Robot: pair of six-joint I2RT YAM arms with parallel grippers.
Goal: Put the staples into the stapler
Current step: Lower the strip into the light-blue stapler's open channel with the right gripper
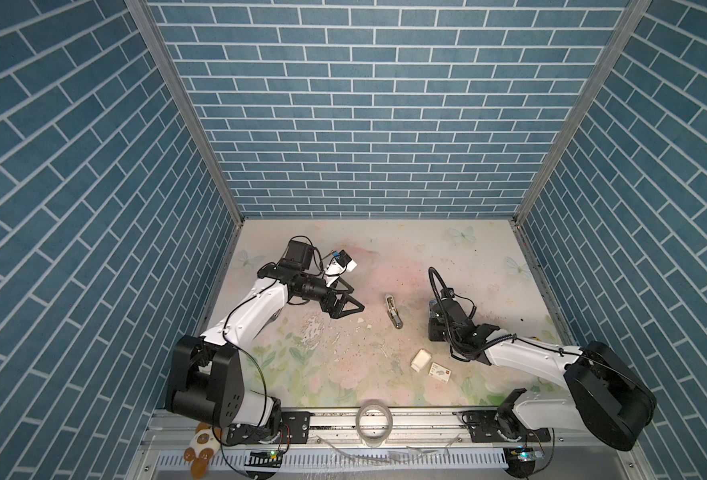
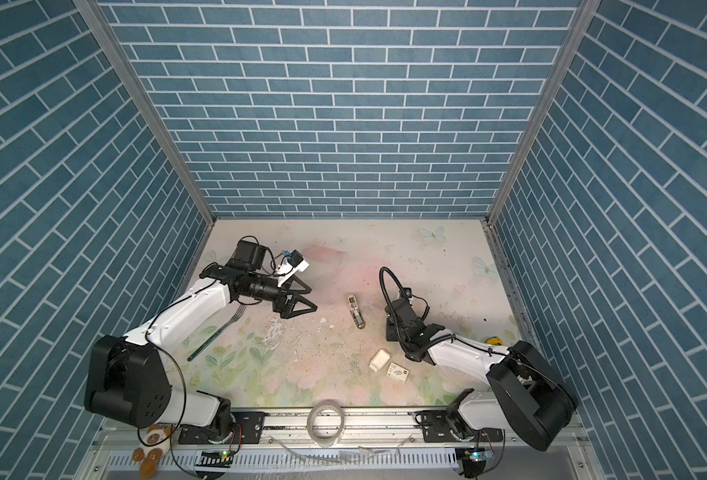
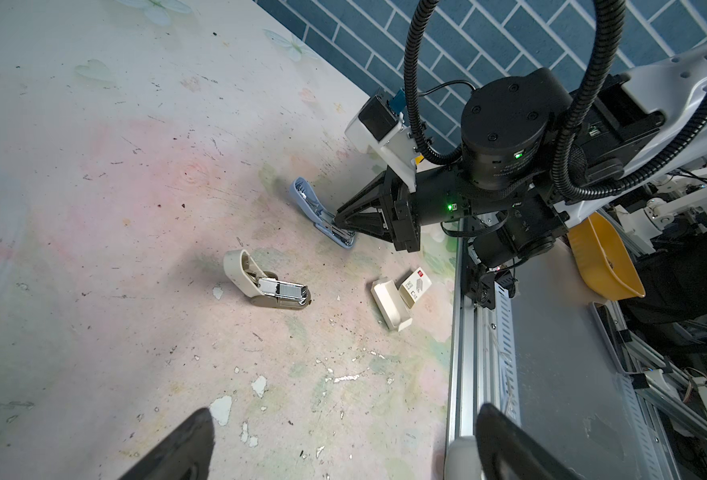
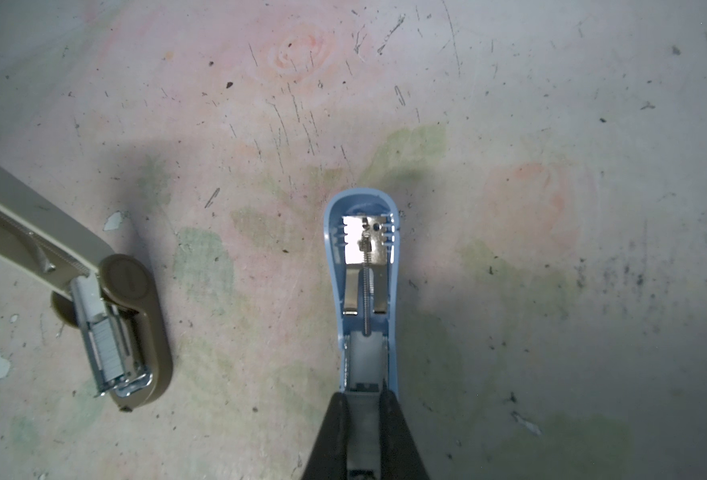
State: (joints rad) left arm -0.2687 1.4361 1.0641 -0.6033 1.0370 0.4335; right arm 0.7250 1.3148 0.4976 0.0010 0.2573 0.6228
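Overhead, in both top views, we see the left gripper above the table, jaws spread wide, empty. The right arm hides its own fingertips, with only a blue sliver showing beside the wrist. The beige stapler lies mid-table, hinged open, long axis running back to front, slightly slanted. The staples box, white card with grey print and a red corner, lies flat near the front edge, right of centre. The plain white tray sits just beside it, long axis diagonal. In a top view a fork is half covered by the left arm.

Left wrist view: the left fingers are dark, cut off by the frame and far apart. The right gripper is pinched nearly closed on the low end of the blue stapler, which is opened into a V. We can't tell whether box and tray touch. The beige stapler's metal channel shows a staple strip.

Right wrist view: the blue stapler's long axis runs straight away from the gripper. It has a glossy plastic shell, with a shiny plate and spring inside. The gripped end is cut off by the frame, and so is the beige stapler's top.
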